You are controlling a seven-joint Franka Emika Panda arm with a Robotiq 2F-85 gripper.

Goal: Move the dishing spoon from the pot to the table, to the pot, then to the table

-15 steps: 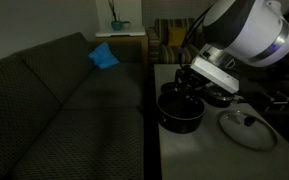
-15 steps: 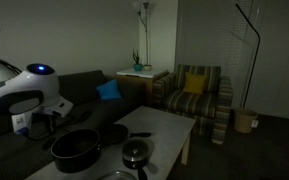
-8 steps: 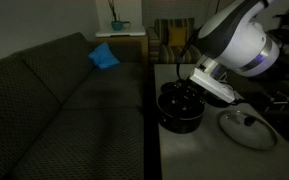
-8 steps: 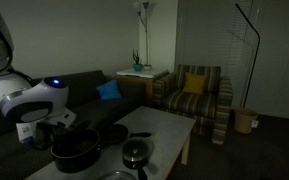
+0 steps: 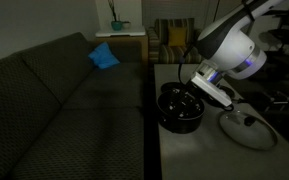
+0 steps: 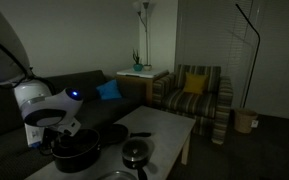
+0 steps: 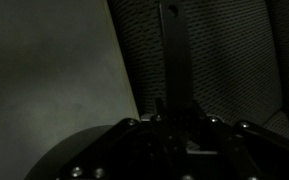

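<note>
Dim living room: a dark couch point(image 5: 74, 100) runs along the left side of the pale table point(image 5: 184, 155), with a striped armchair point(image 6: 196, 98) at the far end. The pot point(image 5: 181, 112) stands by the table's couch-side edge, and its inside is too dark to read. A small lidded pan point(image 6: 135, 153) sits just beside it, and a round lid point(image 5: 247, 128) lies flat to the right. The gripper point(image 5: 191, 92) hangs over the pot's rim, clenched on the dishing spoon point(image 7: 174, 55). In the wrist view the spoon is a slim, straight, near-black bar rising from between the jaws, seen against the couch fabric just past the table edge. Bare tabletop stretches toward the armchair.
</note>
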